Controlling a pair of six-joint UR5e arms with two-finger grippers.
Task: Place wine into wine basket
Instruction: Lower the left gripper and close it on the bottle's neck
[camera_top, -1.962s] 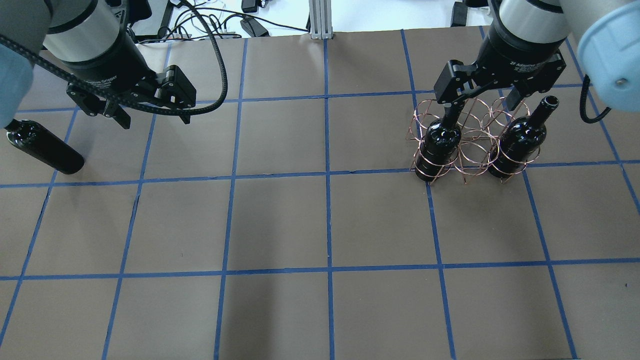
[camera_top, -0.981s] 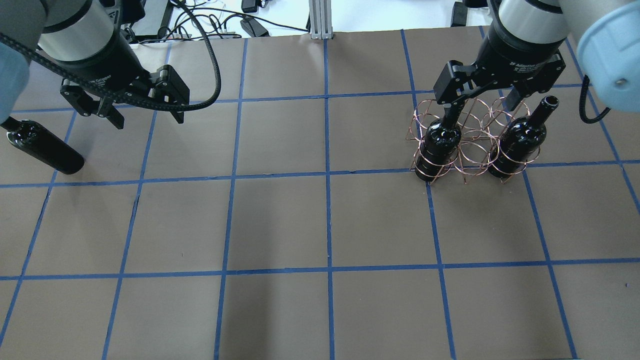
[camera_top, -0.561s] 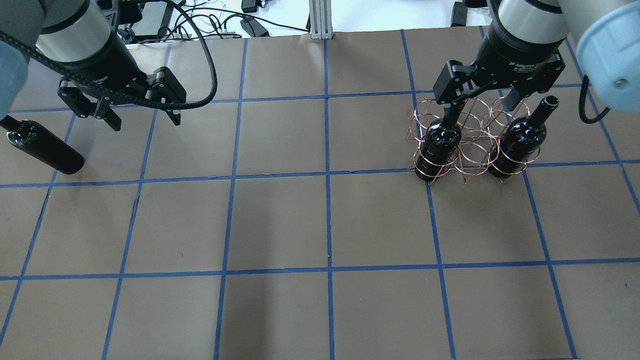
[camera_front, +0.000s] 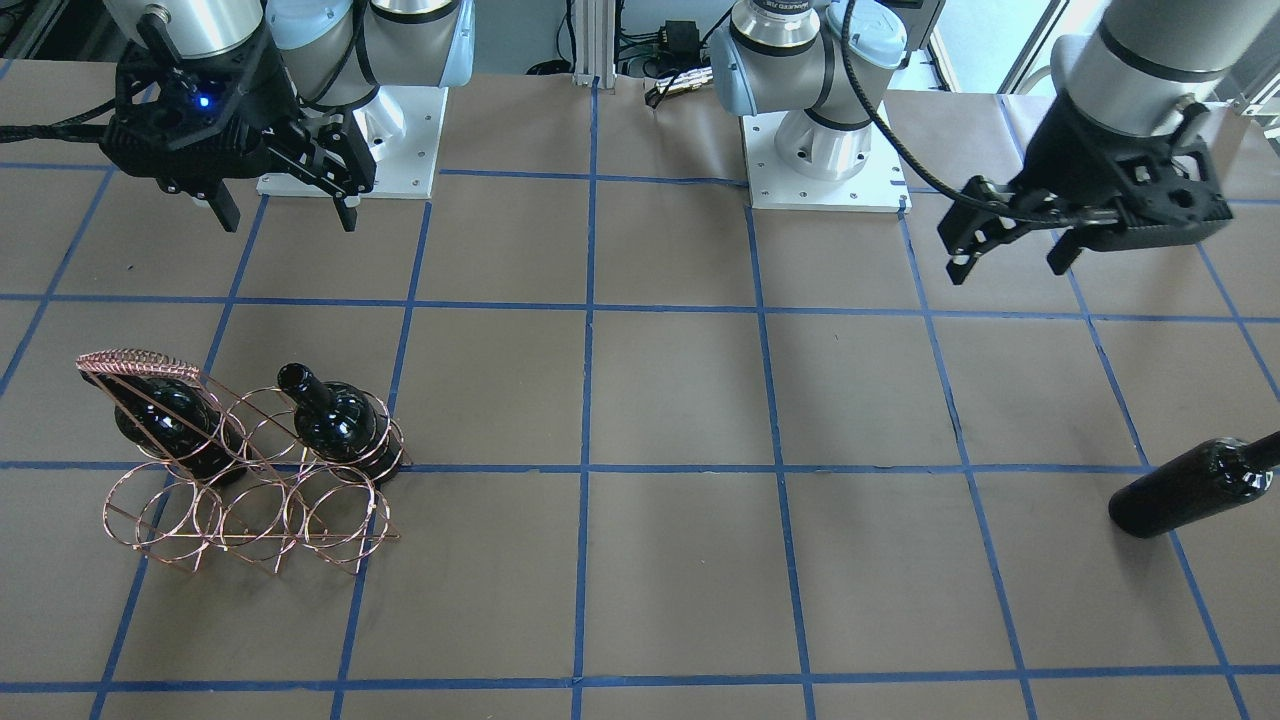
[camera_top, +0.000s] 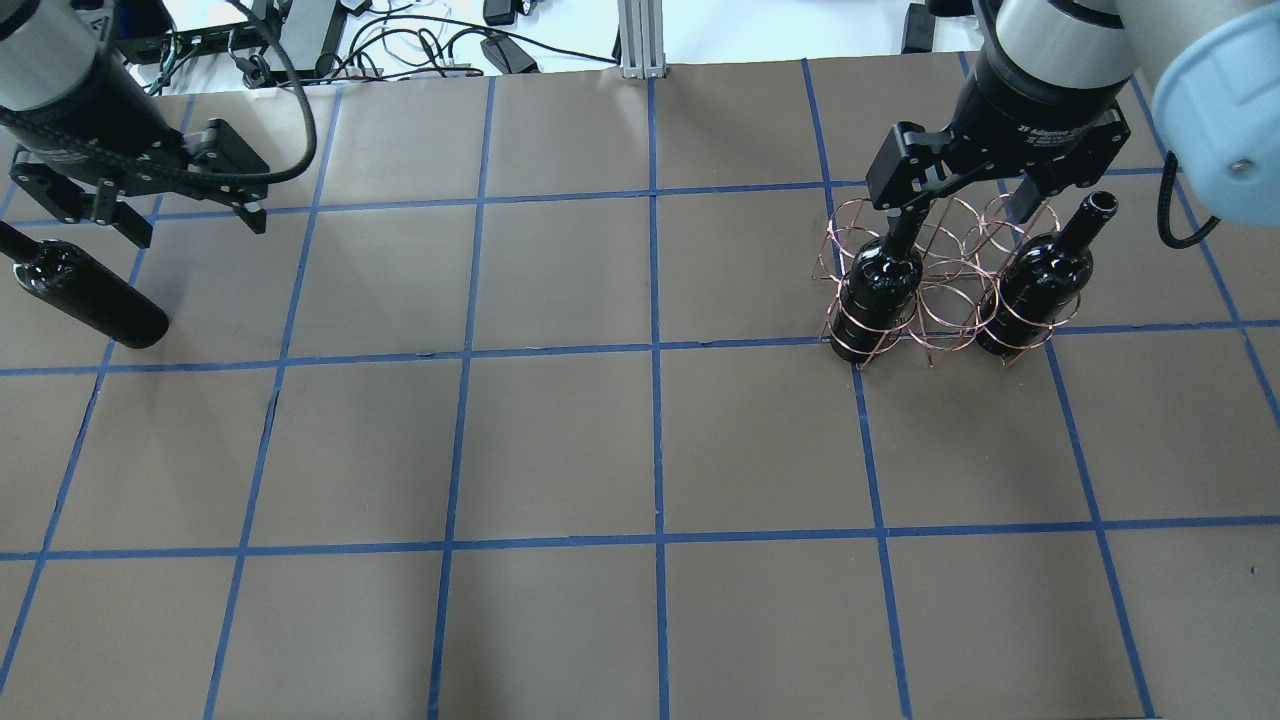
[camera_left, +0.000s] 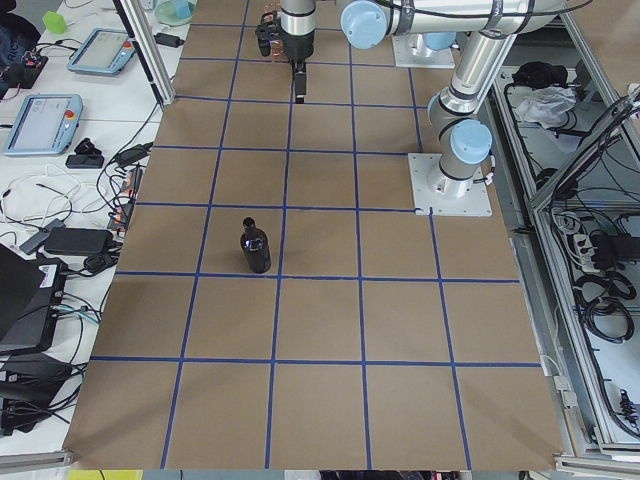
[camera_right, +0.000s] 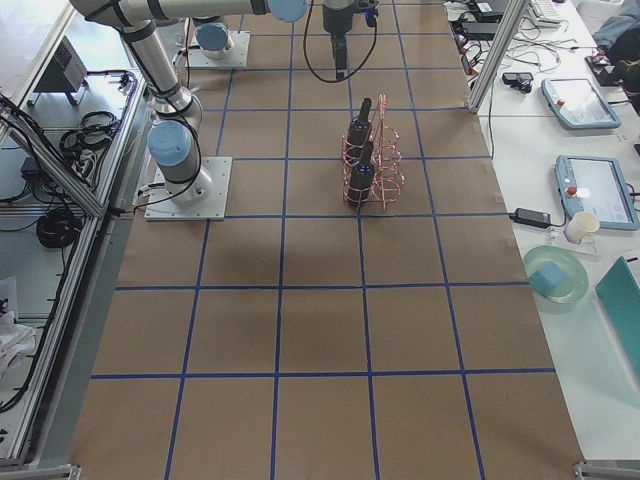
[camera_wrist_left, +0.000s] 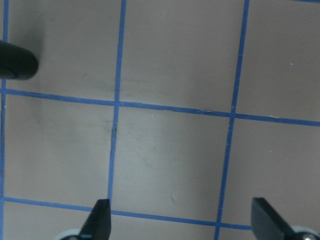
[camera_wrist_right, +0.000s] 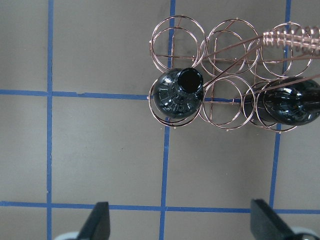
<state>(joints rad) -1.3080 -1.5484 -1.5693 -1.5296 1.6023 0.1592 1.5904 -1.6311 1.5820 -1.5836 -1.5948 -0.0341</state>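
Observation:
The copper wire wine basket (camera_top: 948, 285) stands at the right of the table, seen at the left in the front view (camera_front: 250, 520) and also in the right wrist view (camera_wrist_right: 235, 97). Two black wine bottles (camera_top: 880, 285) (camera_top: 1040, 275) stand upright in its rings. A third wine bottle (camera_top: 90, 297) stands on the paper at the far left (camera_front: 1190, 487); its end shows in the left wrist view (camera_wrist_left: 15, 60). My left gripper (camera_top: 198, 228) is open and empty, above the table beside that bottle. My right gripper (camera_top: 955, 205) (camera_wrist_right: 182, 222) is open and empty, high above the basket.
Brown paper with a blue tape grid covers the table (camera_top: 560, 440). Cables and power bricks (camera_top: 450, 50) and an aluminium post (camera_top: 640, 40) lie past the far edge. The arm bases (camera_front: 825, 150) (camera_front: 350, 130) stand on the robot's side.
My left gripper has moved left and away from the table's middle, closer to the standing bottle, still open. The right gripper, basket and bottles have not moved.

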